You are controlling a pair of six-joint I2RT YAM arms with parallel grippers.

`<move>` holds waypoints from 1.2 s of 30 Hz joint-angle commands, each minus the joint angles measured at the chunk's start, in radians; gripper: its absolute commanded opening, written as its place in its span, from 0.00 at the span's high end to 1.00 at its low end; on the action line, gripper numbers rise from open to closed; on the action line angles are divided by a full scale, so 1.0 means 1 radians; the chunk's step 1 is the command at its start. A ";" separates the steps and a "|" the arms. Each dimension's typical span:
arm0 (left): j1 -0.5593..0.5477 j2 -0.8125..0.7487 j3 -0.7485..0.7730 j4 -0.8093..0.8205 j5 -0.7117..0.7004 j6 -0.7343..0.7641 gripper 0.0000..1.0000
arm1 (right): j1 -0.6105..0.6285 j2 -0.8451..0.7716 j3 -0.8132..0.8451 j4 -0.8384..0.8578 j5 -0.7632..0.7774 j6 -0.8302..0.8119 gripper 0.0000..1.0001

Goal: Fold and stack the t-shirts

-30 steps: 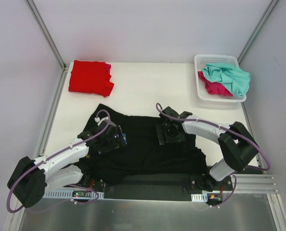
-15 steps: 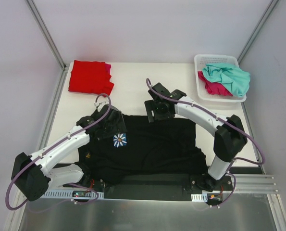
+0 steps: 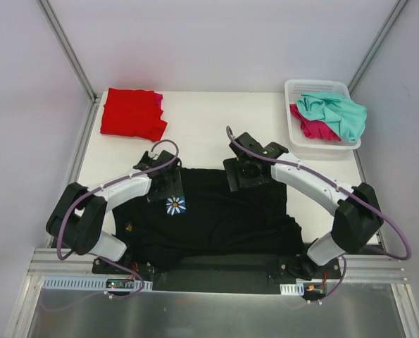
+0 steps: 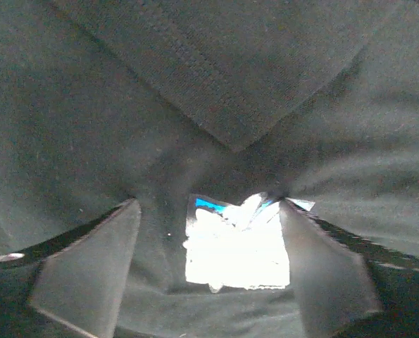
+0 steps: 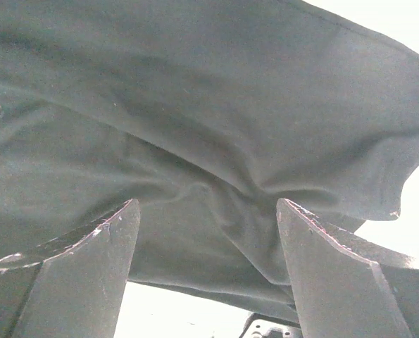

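White tabletop [image 3: 209, 127] inside pale enclosure walls fills the top external view. A large black t-shirt [image 3: 223, 218] lies spread across the near half of the table, its daisy print [image 3: 174, 205] facing up left of centre. The left gripper [image 3: 165, 184] sits on the shirt's far left edge, just beyond the print; the right gripper [image 3: 243, 172] hovers above the far edge right of the middle. A folded red t-shirt [image 3: 130, 113] rests at the far left corner. A white basket [image 3: 294, 88] at the far right holds a crumpled teal-mint t-shirt [image 3: 332, 113] on top of a magenta-pink t-shirt [image 3: 309, 128]. In the left wrist view, the left gripper [image 4: 209, 211] has its fingers [image 4: 89, 274] spread wide, with black t-shirt [image 4: 209, 84] fabric and the bright daisy print [image 4: 237, 246] lying between them; nothing is clamped. In the right wrist view, the right gripper [image 5: 208, 208] also stands wide apart, its fingers [image 5: 82, 274] flanking a wrinkled fold of the black t-shirt [image 5: 195, 105] without pinching it; bright tabletop [image 5: 406, 21] shows past the hem.
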 commanded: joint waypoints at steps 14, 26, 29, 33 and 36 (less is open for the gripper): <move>0.117 0.109 0.221 0.067 0.113 0.095 0.36 | 0.005 -0.132 -0.108 -0.014 -0.001 0.014 0.18; 0.175 0.103 0.189 0.070 0.093 0.071 0.38 | 0.006 -0.151 -0.149 0.003 -0.025 0.021 0.18; 0.187 0.109 0.188 0.070 0.096 0.051 0.39 | 0.005 -0.164 -0.162 -0.002 -0.018 0.021 0.18; 0.204 0.104 0.171 0.090 0.091 0.019 0.39 | 0.003 -0.177 -0.189 -0.002 -0.017 0.023 0.18; 0.229 0.097 0.151 0.102 0.085 -0.014 0.40 | 0.003 -0.183 -0.200 -0.003 -0.017 0.024 0.18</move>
